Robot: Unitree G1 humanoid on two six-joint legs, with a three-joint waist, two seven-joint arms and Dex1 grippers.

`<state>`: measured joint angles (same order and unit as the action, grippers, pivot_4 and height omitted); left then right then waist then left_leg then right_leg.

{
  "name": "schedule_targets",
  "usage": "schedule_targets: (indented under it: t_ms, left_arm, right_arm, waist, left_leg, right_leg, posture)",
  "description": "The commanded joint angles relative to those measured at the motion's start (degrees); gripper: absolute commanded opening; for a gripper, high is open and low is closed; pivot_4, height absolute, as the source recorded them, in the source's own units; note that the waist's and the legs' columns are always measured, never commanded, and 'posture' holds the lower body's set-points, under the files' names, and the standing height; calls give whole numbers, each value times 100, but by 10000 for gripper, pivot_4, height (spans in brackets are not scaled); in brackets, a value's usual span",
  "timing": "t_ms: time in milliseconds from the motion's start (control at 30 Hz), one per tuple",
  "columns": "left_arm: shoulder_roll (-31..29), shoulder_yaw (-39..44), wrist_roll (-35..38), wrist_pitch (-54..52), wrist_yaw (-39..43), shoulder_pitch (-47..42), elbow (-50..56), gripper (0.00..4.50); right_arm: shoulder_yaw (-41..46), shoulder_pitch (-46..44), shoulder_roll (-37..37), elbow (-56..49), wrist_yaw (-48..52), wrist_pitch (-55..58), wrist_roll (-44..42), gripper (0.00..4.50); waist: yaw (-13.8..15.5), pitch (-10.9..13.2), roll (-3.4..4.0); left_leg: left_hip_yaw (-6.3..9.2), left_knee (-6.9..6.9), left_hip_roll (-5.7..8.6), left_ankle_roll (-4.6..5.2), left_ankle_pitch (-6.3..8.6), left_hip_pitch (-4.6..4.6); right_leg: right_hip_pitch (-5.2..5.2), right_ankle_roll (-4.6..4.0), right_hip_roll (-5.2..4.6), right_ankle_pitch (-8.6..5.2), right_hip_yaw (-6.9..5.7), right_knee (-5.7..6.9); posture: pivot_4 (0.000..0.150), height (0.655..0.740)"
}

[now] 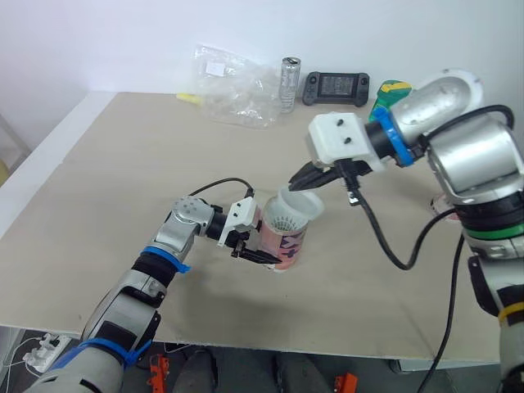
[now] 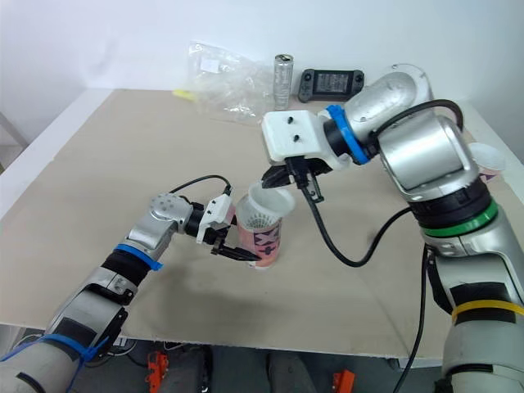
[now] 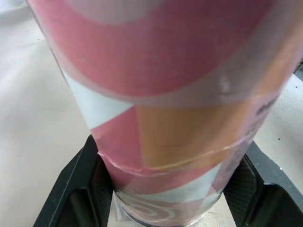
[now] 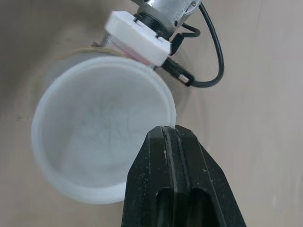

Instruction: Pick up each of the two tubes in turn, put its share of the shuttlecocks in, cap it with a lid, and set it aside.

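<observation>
Bright, even light from above; soft, faint shadows.

The tube [image 3: 180,94] is showing pink, orange and white patches in curves and triangles, the lid [image 4: 94,137] is looking milky white, and the table [image 1: 123,164] is showing plain beige.

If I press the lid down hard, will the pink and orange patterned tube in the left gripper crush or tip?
The pink and orange patterned tube shows a crease in its skin, so it may dent. The left gripper clamps it low, so pressing the translucent white lid could tilt it. Laid flat, it would likely roll.
</observation>
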<state>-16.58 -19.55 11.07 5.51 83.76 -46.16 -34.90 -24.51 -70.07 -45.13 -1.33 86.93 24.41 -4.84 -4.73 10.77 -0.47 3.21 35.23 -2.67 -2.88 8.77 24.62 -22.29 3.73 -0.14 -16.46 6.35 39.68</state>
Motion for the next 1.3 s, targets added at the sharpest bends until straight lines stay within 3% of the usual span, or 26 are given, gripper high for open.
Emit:
schedule_targets:
  t_ms: [33,767,1100,1300]
  left_arm:
    - [-163,-248,-464,-221,-24,171,-163,28455]
    - [-155,-194,-404,-258,-104,129,-167,28455]
    - [-181,-215,-432,-254,-93,139,-204,28455]
    - [-204,-202,-430,-266,-112,162,-179,28455]
  right_arm:
    - [72,-284,137,22,38,-230,97,520]
    - [30,-37,-69,-818,283,-263,198,520]
    - [216,-750,155,-190,358,-360,41,520]
    - [117,-676,141,-326,504,-368,-91,520]
  waist:
    - [2,0,0]
    - [-2,0,0]
    - [-6,0,0]
    - [-5,0,-1]
  left_leg:
    - [1,-1,0,0,0,2]
    - [3,-3,0,0,0,4]
    - [1,-3,0,0,0,3]
    - [1,-3,0,0,0,4]
  right_leg:
    - [-1,0,0,-1,0,0]
    - [-3,0,1,-2,-1,-1]
    - [-5,-1,0,1,-1,-1]
    - [-6,-1,-1,1,-1,-2]
  posture:
    - [1500,7400]
    - [1500,7400]
    - [1500,7400]
    - [1500,7400]
